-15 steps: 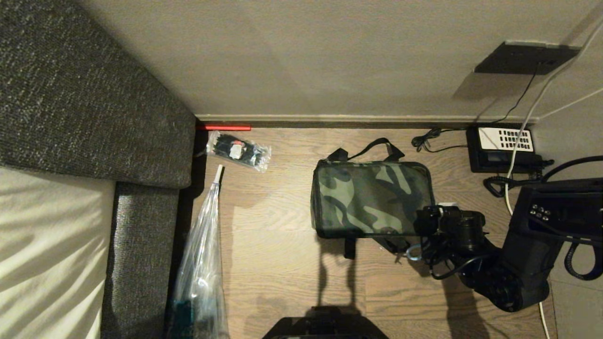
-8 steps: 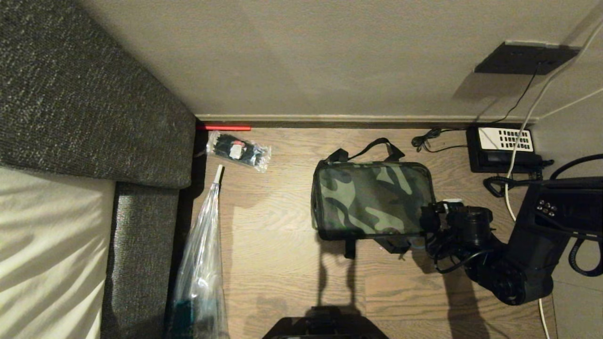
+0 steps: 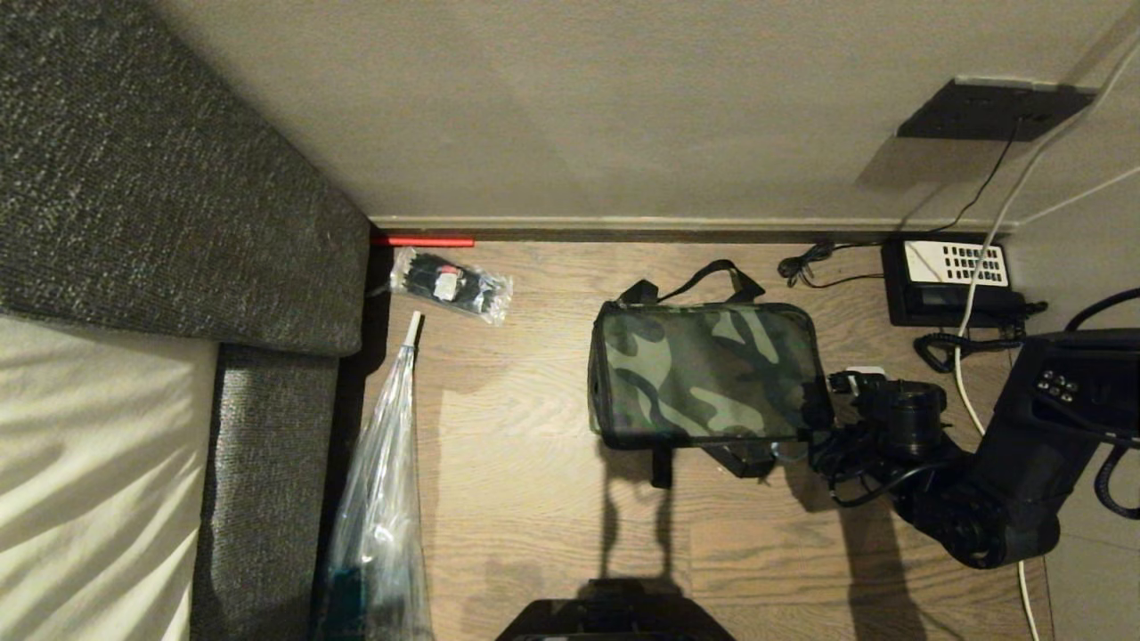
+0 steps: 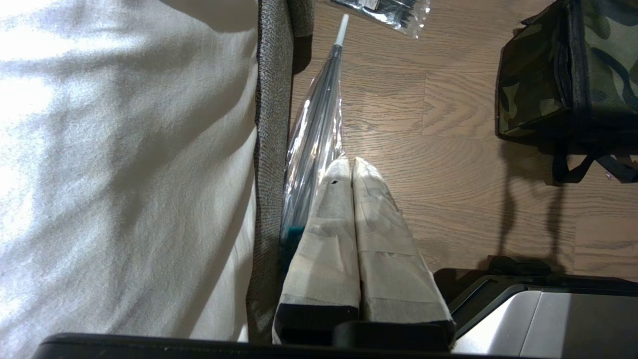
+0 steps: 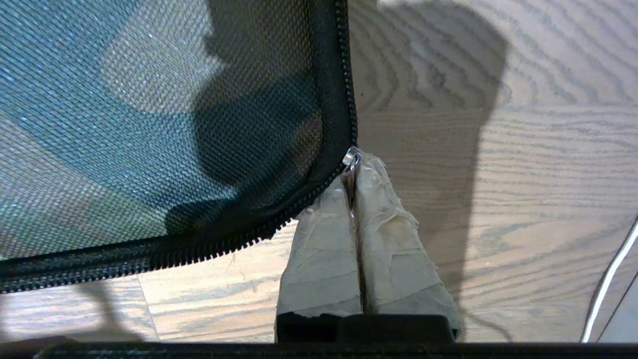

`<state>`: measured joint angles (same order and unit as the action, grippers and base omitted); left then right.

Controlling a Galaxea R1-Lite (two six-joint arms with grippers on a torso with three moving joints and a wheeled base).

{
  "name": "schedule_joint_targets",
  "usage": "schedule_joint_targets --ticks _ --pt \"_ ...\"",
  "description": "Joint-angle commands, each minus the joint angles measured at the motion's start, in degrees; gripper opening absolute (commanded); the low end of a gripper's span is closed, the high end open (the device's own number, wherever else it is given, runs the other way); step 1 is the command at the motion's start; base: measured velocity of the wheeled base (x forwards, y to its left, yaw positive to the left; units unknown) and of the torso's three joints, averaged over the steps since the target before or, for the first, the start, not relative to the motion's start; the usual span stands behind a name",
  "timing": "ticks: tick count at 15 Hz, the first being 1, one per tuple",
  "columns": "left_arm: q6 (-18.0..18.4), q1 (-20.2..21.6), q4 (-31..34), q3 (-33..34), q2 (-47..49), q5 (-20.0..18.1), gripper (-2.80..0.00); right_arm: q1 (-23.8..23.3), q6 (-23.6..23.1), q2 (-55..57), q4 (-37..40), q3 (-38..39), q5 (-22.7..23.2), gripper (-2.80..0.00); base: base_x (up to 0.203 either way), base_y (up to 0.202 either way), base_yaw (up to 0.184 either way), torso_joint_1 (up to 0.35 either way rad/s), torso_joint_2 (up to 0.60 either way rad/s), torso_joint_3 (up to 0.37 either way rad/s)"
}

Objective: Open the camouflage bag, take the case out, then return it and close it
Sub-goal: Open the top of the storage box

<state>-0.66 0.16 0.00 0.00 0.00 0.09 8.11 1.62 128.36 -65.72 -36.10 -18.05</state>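
Rightward along the bag's near edge, the right gripper [image 3: 815, 427] has barely moved since a second ago: it was already by the near-right corner then, and now it is at the very near-right corner of the bag [image 3: 704, 374], with the arm drawn back toward the robot's right. Meanwhile the bag itself has hardly shifted on the floor [image 3: 534, 499]; it lies lid up, roughly midway between the sofa [image 3: 160, 205] on the left and the phone [image 3: 948, 280] by the wall on the right, its straps trailing toward the wall. On the far left of the scene, the left gripper [image 4: 353, 167] hangs parked beside the sofa's edge, its taped fingers pressed together on nothing, above a folded clear plastic umbrella [image 3: 378, 499] lying on the floor. In the right wrist view the taped fingers [image 5: 329, 239] are squeezed tight on the zipper pull [image 5: 352, 158], whose small metal ring shows just at their tips, right where the zipper [image 5: 344, 75] bends round the lid's corner. My reading is that the zip is being run round the lid, and rounding this corner is the tricky bit, since the pull could slip from so narrow a pinch. Whether the case is inside cannot be seen; the lid is down.
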Motion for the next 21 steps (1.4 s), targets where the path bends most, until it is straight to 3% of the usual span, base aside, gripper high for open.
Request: schedule_joint_targets --ticks 1,3,8,13,21 --pt "0.0 0.0 0.0 0.0 0.0 0.0 -2.80 -0.2 0.0 -1.2 -0.2 -0.2 0.3 -2.80 0.000 0.000 0.000 0.000 0.00 0.000" --pt "0.0 0.0 0.0 0.0 0.0 0.0 -2.80 -0.7 0.0 -3.1 0.1 0.4 3.0 -2.80 0.000 0.000 0.000 0.000 0.00 0.000" --pt "0.0 0.0 0.0 0.0 0.0 0.0 -2.80 -1.6 -1.0 -2.8 2.0 1.4 3.4 -2.80 0.000 0.000 0.000 0.000 0.00 0.000" --pt "0.0 0.0 0.0 0.0 0.0 0.0 -2.80 -3.6 -5.5 -1.0 2.0 1.5 3.6 -2.80 0.000 0.000 0.000 0.000 0.00 0.000" --pt "0.0 0.0 0.0 0.0 0.0 0.0 -2.80 -3.9 -5.0 -0.3 1.7 -0.2 5.2 -2.80 0.000 0.000 0.000 0.000 0.00 0.000"
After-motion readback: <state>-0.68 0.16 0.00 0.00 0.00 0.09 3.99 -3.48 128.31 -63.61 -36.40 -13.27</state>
